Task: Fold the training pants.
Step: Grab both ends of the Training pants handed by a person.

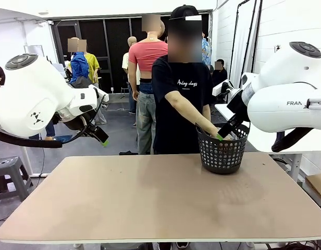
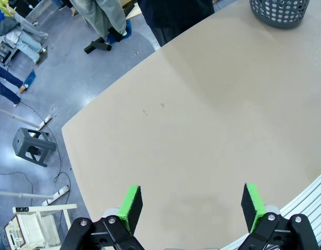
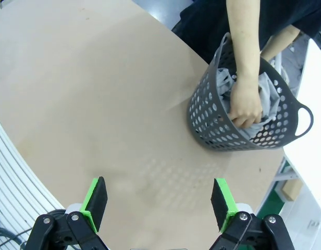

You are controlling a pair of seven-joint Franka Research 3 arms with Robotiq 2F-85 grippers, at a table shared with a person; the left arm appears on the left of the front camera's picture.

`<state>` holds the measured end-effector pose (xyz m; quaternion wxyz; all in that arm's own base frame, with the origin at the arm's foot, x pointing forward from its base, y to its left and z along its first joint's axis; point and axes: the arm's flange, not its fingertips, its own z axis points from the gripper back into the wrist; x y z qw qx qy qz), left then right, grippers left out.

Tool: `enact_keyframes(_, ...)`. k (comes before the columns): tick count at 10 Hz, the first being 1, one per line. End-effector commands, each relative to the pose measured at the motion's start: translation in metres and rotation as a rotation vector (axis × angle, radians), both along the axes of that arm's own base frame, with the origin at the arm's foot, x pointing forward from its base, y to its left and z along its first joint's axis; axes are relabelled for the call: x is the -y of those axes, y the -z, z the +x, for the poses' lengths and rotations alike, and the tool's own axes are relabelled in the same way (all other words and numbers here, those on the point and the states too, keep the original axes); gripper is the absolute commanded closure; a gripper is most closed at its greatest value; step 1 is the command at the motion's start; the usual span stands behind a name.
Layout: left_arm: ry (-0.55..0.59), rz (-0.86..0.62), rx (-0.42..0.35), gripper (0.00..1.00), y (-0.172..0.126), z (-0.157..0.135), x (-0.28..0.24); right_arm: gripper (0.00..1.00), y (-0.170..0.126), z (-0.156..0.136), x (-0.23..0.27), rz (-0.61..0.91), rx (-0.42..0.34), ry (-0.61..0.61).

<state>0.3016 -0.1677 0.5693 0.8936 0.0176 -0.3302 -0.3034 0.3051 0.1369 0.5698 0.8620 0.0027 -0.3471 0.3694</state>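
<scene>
The left gripper (image 2: 192, 198) has its two black fingers with green pads spread wide apart. Nothing is between them. It hangs in the air over the big, flat, tan table (image 2: 202, 104) and does not touch it. In the front view the left gripper (image 1: 100, 136) is up high over the left side of the table (image 1: 150, 198).

The right gripper (image 3: 158, 192) also has its fingers spread wide, and it holds nothing. It hangs above the table (image 3: 98, 78). In the front view the right gripper (image 1: 223, 133) shows by the top of the basket. The right wrist view shows that the two are apart.

The round black plastic basket (image 3: 218, 120), full of little holes, stands upright on the far right part of the table. It is right in front of a person in a black T-shirt.

The soft, light grey training pants (image 3: 223, 86) are inside the basket, all bunched up. Because they are scrunched, I cannot tell which way they point or how their long side lies.

The person's hand (image 3: 246, 107) reaches down into the basket, with its fingers on the grey cloth. The basket (image 1: 223, 156) has a loop handle on its rim. The left wrist view shows the basket (image 2: 280, 13) far off at the table's other end.
</scene>
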Motion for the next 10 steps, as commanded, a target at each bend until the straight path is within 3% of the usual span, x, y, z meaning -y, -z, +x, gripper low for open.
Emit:
enact_keyframes(1,0.006,0.008,0.002,0.00,0.0001,0.0002,-0.0007,0.00,0.0002,-0.0004,0.0002,0.003,-0.004,-0.001)
enact_keyframes(10,0.006,0.008,0.002,0.00,0.0001,0.0002,-0.0007,0.00,0.0002,-0.0004,0.0002,0.003,-0.004,-0.001)
